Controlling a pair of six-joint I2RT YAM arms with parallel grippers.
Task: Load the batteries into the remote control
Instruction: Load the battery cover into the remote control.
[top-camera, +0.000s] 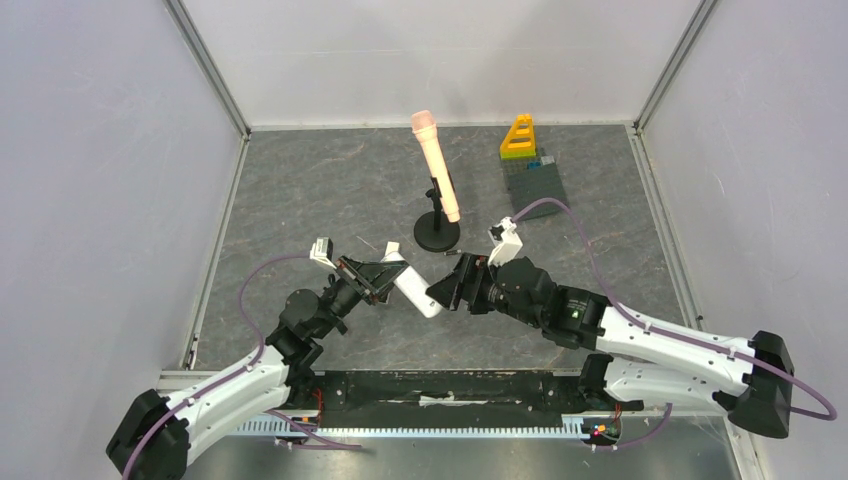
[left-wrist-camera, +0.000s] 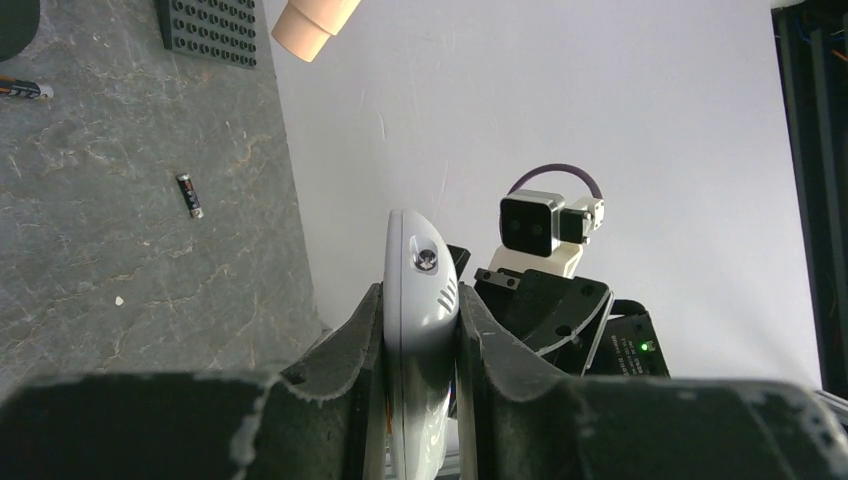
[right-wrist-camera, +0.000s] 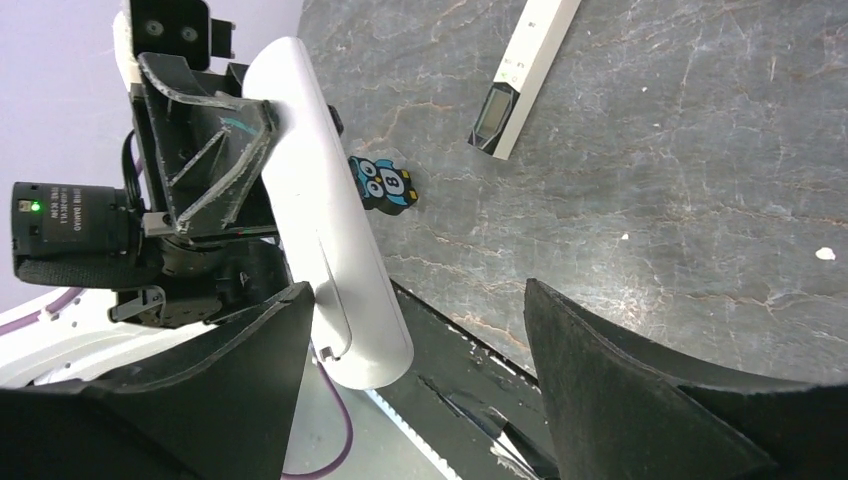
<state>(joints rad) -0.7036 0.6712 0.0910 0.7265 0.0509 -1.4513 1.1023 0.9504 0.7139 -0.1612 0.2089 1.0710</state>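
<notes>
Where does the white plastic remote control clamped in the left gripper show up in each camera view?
Top external: the white plastic remote control lies just below centre, angled between the two arms.
Left wrist: the remote control is at bottom centre, edge-on between the gripper's fingers.
Right wrist: the remote control is left of centre, running top to bottom.
Shared landmark: the left gripper clamping it, visible in all three views.

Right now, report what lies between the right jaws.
In the right wrist view, the remote's rounded end, close beside one finger; the rest of the gap is bare, with table behind it.
</notes>
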